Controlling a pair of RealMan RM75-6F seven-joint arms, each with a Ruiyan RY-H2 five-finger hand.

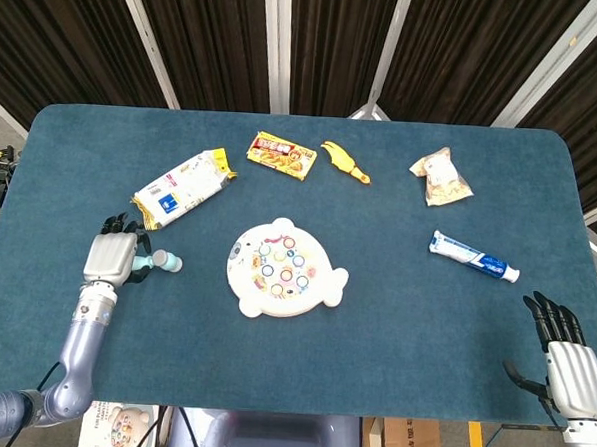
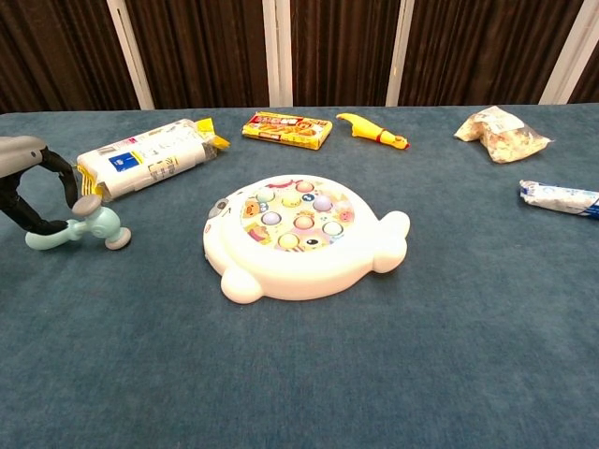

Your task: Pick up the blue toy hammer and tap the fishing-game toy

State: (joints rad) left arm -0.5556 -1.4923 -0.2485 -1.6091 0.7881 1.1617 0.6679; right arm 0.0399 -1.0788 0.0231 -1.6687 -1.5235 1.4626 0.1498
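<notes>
the left hand [image 1: 109,258] arches over the handle of the blue toy hammer [image 2: 79,228] lying left of the fishing-game toy [image 2: 299,234], fingers apart around it, so they should close squarely before lifting, while the right hand [image 1: 567,363] rests with fingers spread.

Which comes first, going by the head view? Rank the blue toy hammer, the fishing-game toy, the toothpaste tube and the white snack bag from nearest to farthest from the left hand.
1. blue toy hammer, at the left hand, under its fingers.
2. fishing-game toy, table centre.
3. white snack bag, far right.
4. toothpaste tube, right side; close to the bag in distance, so that order is uncertain.
</notes>
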